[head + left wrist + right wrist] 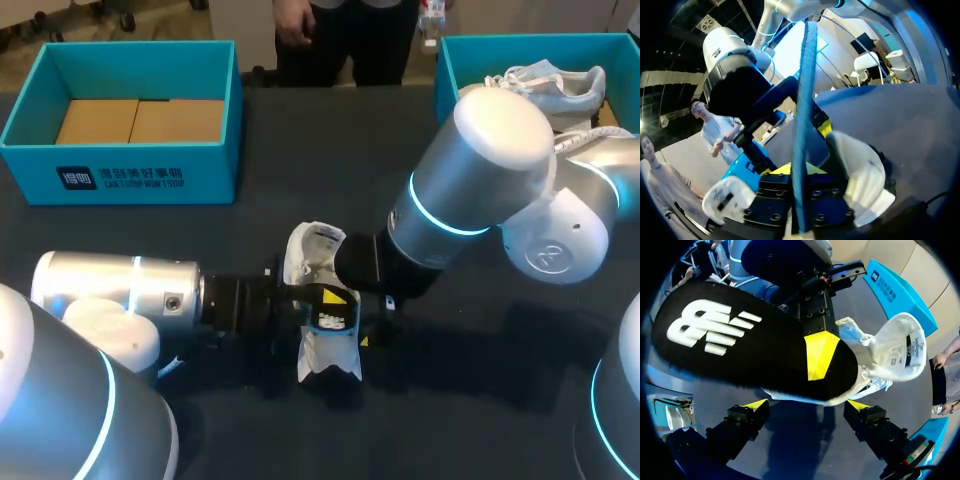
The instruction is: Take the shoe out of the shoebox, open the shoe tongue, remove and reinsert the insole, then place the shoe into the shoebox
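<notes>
The dark bench (500, 400) carries two teal shoeboxes at its far edge. The left shoebox (130, 170) has brown cardboard in its bottom, and the right shoebox (470, 50) holds a second white shoe (550, 85). The left arm (110, 290) and right arm (480, 170) meet over the middle of the bench, where the white shoe (315, 255) lies out of the boxes. Its padded tongue (892, 345) is folded open, showing a printed label.

Just above the shoe is the insole (740, 345), black on top with a white logo and blue along its thin edge. The left end effector (330, 298) is clamped on the insole, one yellow fingertip (819, 352) pressed on the black face. The right end effector (807, 406) stands with its fingers wide apart, empty, close beside the shoe.
</notes>
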{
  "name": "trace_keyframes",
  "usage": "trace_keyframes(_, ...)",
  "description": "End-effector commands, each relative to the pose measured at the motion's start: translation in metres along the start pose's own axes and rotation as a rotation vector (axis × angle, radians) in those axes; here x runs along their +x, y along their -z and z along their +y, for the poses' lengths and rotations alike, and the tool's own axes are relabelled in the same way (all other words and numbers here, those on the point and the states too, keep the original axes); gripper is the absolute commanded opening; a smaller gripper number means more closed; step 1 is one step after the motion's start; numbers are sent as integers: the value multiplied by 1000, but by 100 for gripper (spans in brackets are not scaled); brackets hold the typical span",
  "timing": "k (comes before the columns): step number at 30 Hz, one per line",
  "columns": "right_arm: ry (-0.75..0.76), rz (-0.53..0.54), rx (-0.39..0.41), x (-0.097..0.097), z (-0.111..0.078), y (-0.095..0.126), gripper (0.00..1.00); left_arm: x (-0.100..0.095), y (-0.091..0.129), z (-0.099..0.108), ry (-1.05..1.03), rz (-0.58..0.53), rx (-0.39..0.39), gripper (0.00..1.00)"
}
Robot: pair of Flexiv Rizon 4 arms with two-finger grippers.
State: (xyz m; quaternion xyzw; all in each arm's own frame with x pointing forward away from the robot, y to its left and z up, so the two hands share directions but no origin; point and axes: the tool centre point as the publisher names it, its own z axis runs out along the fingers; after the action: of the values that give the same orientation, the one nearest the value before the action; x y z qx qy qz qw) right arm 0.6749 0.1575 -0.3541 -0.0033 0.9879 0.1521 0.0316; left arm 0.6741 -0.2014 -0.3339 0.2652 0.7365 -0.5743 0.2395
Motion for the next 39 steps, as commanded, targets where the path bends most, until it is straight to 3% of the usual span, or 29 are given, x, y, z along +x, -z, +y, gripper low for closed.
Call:
trace_keyframes(1, 0, -2, -1, 1, 0, -1, 100, -4, 12, -12, -1, -21, 16, 34)
trace_keyframes(8, 0, -2, -1, 1, 0, -1, 100, -9, 17, -35, -48, -30, 49, 36)
trace_keyframes(10, 0, -2, -1, 1, 0, -1, 100, -9, 15, -39, -54, -30, 52, 24)
trace_keyframes(12, 0, -2, -1, 1, 0, -1, 100, -8, 13, -41, -63, -28, 58, 0)
trace_keyframes(23, 0, -2, -1, 1, 0, -1, 100, 2, 2, -21, -158, 5, 50, 0)
trace_keyframes(35, 0, -2, -1, 1, 0, -1, 100, -1, -5, 3, -204, -19, -67, 0)
trace_keyframes(39, 0, -2, -1, 1, 0, -1, 100, -3, -3, 7, -172, -32, -67, 0)
